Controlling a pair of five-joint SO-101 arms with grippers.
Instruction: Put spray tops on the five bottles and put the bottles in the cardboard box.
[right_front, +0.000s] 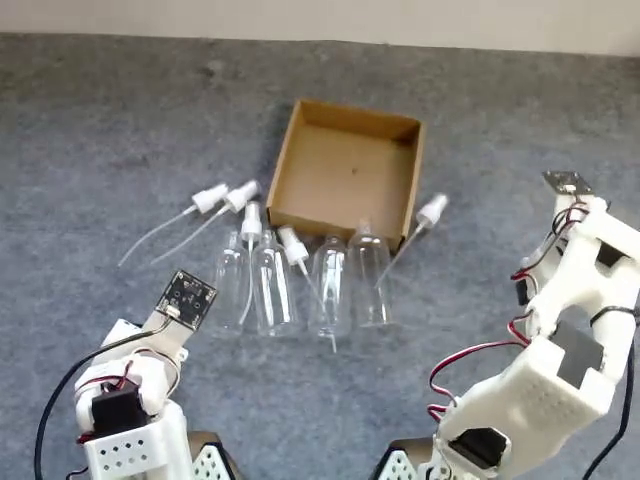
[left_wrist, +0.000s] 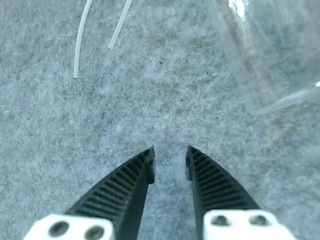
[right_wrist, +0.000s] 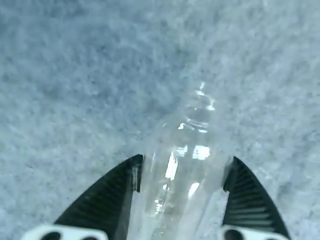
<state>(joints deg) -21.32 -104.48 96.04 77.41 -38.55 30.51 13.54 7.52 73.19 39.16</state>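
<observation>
1. The right gripper (right_wrist: 182, 161) holds its fingers wide apart, one at each side of a clear bottle (right_wrist: 192, 130).
2. This bottle lies on the grey mat (right_wrist: 75, 75) between the fingers. Its bare neck points away from the gripper.
3. The left gripper (left_wrist: 170, 149) has its fingers nearly together, with a narrow gap and nothing between them, over the mat.
4. A second bottle (left_wrist: 260, 55) lies ahead of the left gripper and off to one side, apart from the fingertips. Two thin tubes (left_wrist: 80, 40) lie farther ahead.
5. In the high view the cardboard box (right_front: 345, 175) stands open at the upper centre of the frame.
6. Four bottles (right_front: 328, 285) lie side by side just below the box, in the middle of the frame.
7. Two spray tops (right_front: 210, 198) lie left of the box and one lies right of it. Two more lie at the necks of the four bottles; I cannot tell if they are fitted.
</observation>
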